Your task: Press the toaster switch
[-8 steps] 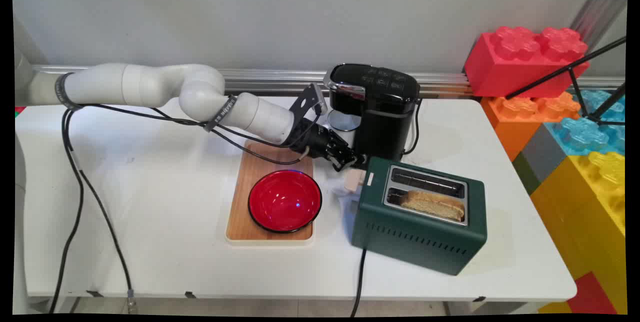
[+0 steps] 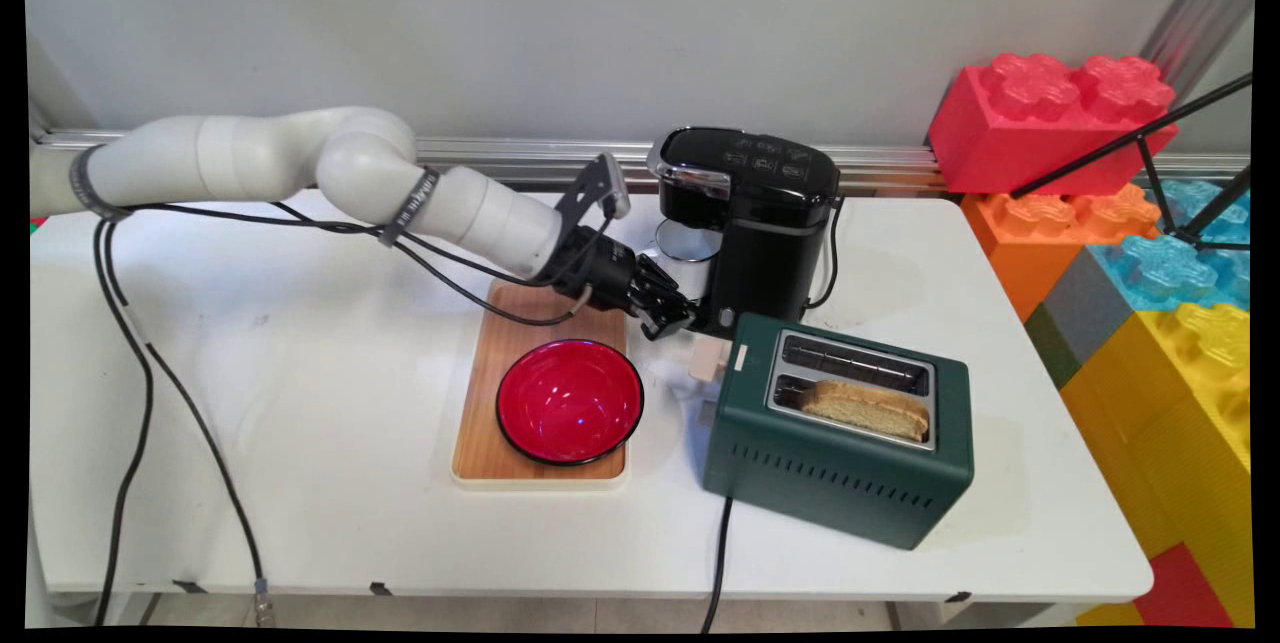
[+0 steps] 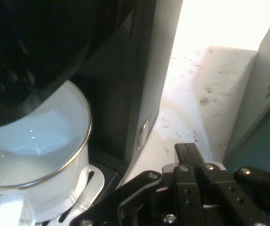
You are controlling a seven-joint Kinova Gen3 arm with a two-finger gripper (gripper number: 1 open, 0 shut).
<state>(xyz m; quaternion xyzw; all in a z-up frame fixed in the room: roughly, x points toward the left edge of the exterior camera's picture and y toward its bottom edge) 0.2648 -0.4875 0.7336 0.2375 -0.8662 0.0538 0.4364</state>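
- Gripper (image 2: 672, 315) low over table (image 2: 300, 403), centre of frame, just left of toaster lever (image 2: 712, 357); not touching it.
- Fingers: together.
- Green toaster (image 2: 840, 443), lower right of centre, holds a bread slice (image 2: 865, 408) in its near slot.
- Black coffee machine (image 2: 760, 223) just behind the gripper; white cup (image 3: 36, 160) under its spout.
- Red bowl (image 2: 570, 401) on wooden board (image 2: 480, 443), lower left of gripper.

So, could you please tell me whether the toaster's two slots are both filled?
No, only one. The green toaster's near slot holds a slice of bread sticking up above the top; the far slot is empty.
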